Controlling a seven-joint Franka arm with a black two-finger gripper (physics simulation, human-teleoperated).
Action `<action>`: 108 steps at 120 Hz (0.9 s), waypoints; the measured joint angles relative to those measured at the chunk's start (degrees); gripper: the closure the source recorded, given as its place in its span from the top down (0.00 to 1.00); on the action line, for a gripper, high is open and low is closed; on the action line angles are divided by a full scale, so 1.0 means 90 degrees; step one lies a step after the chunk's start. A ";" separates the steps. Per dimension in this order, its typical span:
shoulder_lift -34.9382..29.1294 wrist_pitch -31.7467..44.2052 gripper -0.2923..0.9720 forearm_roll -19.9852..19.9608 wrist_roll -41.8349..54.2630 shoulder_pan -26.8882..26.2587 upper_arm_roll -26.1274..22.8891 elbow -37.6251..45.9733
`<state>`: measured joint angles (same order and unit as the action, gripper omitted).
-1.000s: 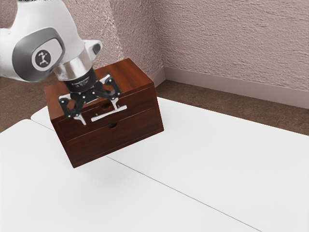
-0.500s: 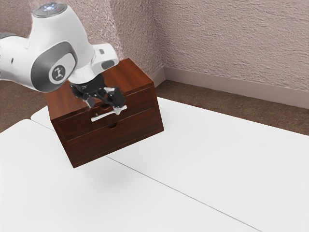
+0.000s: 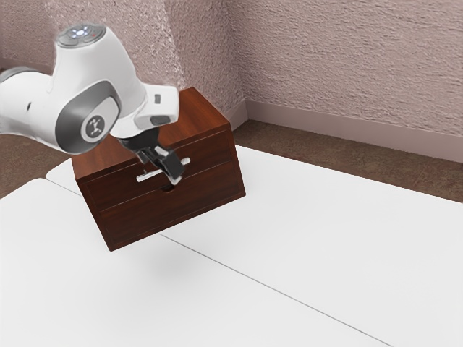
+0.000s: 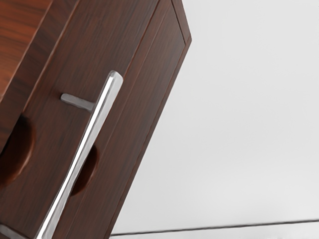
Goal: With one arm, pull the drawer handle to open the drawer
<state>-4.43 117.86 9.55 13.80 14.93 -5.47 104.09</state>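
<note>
A dark wooden drawer box [image 3: 199, 134] stands at the back of the white table [image 3: 325, 238], toward the exterior view's left. A silver bar handle [image 3: 185, 161] runs across its upper drawer front, which looks flush with the box. My gripper [image 3: 171, 170] sits right at the middle of that handle and covers it there, with the hand angled down from the upper left. In the wrist view the handle [image 4: 94, 129] stands out from the drawer front [image 4: 142, 74] on a short post and runs toward the hand. Two round recesses flank the bar.
The box sits near the table's back corner, with brown floor and a textured wall behind it. A thin seam [image 3: 289, 293] crosses the tabletop in front of the box. The white tabletop [image 4: 249, 124] stretches wide toward the exterior view's right.
My hand has turned about its axis and dropped from in front of the upper drawer onto the handle's middle. The arm's elbow came down. The box has not moved.
</note>
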 joint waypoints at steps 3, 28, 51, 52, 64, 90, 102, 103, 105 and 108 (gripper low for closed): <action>0.0027 0.0008 0.77 0.0001 0.0078 0.0016 -0.0006 -0.0007; 0.0198 0.0093 0.76 0.0034 0.0633 0.0071 -0.0110 -0.0038; 0.0459 0.0155 0.76 0.0034 0.1050 0.0108 -0.0105 -0.0250; 0.0463 0.0157 0.76 0.0033 0.1066 0.0112 -0.0105 -0.0252; 0.0511 0.0173 0.76 0.0027 0.1241 0.0152 -0.0105 -0.0269; 0.0582 0.0227 0.76 0.0025 0.1544 0.0245 -0.0106 -0.0290; 0.0616 0.0254 0.76 0.0024 0.1654 0.0285 -0.0105 -0.0292; 0.0617 0.0256 0.76 0.0024 0.1663 0.0289 -0.0105 -0.0293; 0.0619 0.0259 0.76 0.0024 0.1679 0.0296 -0.0105 -0.0293; 0.0620 0.0270 0.76 0.0022 0.1703 0.0306 -0.0105 -0.0291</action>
<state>1.15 120.29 9.75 29.13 17.68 -6.42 101.46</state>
